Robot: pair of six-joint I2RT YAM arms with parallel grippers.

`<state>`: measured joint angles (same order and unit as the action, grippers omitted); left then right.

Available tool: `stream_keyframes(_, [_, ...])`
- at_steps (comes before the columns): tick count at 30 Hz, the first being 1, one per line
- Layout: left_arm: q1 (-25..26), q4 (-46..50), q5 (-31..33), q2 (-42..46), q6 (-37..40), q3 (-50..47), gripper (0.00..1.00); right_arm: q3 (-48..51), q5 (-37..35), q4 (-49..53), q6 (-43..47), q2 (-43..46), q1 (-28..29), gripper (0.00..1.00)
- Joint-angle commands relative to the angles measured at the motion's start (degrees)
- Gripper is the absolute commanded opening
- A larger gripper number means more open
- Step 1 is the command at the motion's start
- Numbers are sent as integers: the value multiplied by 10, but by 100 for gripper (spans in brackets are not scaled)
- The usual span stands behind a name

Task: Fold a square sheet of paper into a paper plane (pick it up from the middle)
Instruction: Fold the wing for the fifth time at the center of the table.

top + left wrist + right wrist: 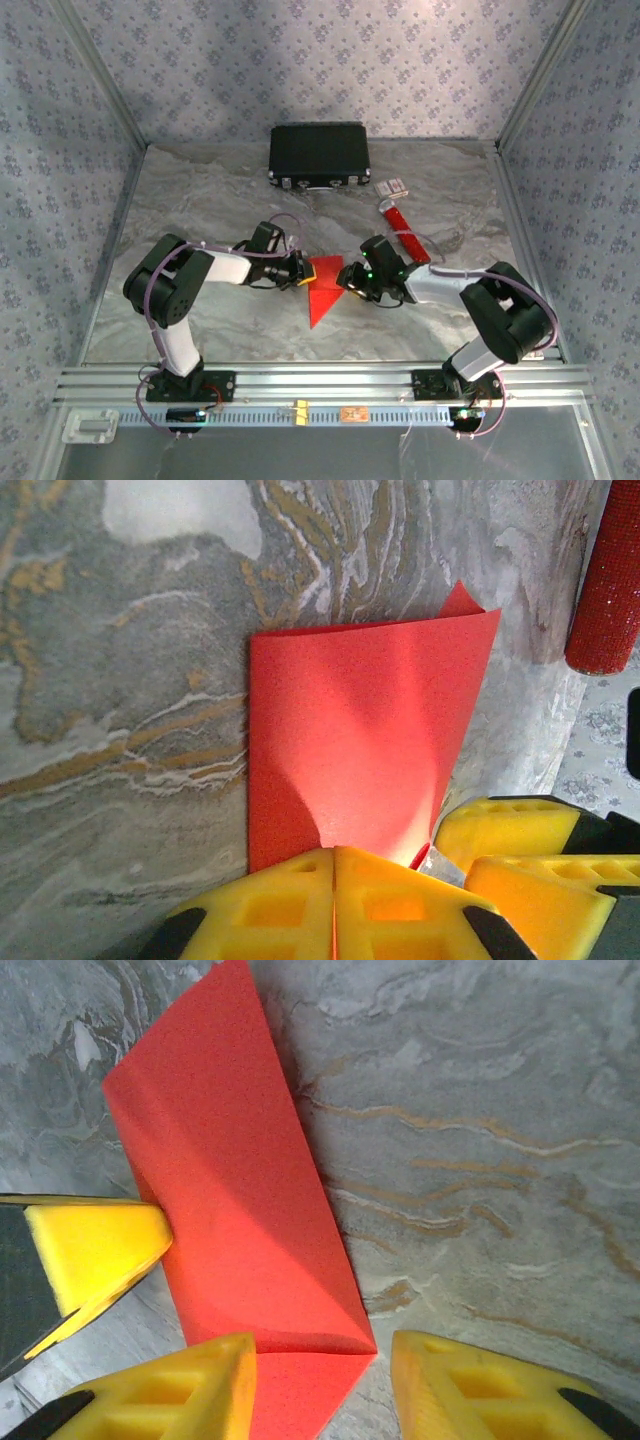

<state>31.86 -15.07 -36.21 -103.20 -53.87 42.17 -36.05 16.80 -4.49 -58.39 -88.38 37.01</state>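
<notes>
At mid-table, the left gripper (333, 858) pinches one edge of the creased bright red square sheet of paper (360, 740) while the right gripper (322, 1358), jaws spread, straddles its folded corner; folding appears midway, the crease next needing pressing.

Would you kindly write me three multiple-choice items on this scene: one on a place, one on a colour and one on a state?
1. Where does the black case lie? A) at the table's far edge B) by the arm bases C) at the left edge
2. What colour is the sheet of paper? A) blue B) red C) white
3. How is the left gripper? A) wide open B) shut on nothing C) shut on the sheet of paper
Answers: 1 A, it lies at the top of the overhead view; 2 B, bright red in all three views; 3 C, its yellow fingers meet, pinching the paper's edge.
</notes>
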Motion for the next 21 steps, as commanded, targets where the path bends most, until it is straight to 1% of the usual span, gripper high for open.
stream_keyframes(1, [-9, 49, 23, -15, 7, -20, 8, -37, -9, 20, 42, -26, -12, 42])
stream_keyframes(5, [-9, 56, 24, -12, 10, -16, 8, -67, 13, 20, 67, -49, -24, 42])
stream_keyframes(11, [-11, 58, 24, -11, 10, -16, 8, -128, 28, 62, 99, -72, -40, 40])
stream_keyframes(15, [-13, 58, 24, -10, 9, -17, 7, -149, 11, 97, 110, -81, -41, 40])
stream_keyframes(21, [-14, 58, 22, -9, 9, -15, 7, -157, 3, 105, 115, -104, -47, 41])
